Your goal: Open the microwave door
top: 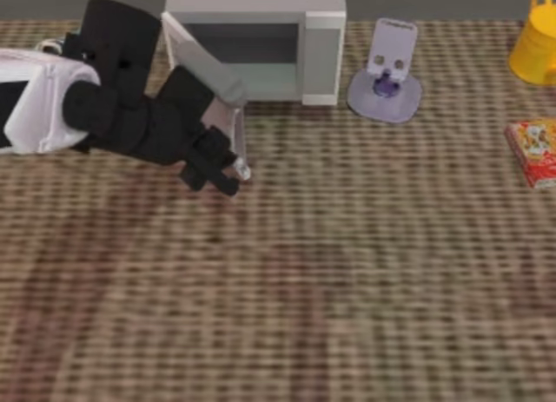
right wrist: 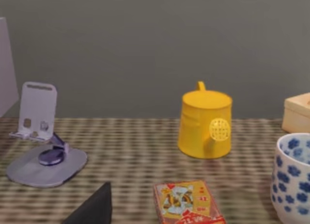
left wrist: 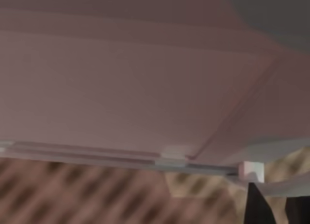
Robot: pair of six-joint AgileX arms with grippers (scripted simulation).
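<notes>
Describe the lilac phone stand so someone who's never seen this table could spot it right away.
Start at the microwave along the far edge of the table, its door swung open toward the left gripper. Just right of it stands the phone stand. It alone is lilac, an upright plate on a rounded base, unlike the yellow watering can farther right.

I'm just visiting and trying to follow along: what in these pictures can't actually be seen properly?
- Left gripper, top view: the dark arm hides how its fingers meet the microwave door.
- Left wrist view: the door panel fills the picture, hiding the microwave itself.
- Right arm: not seen in the top view.
- Yellow watering can, top view: cut off by the edge.
</notes>
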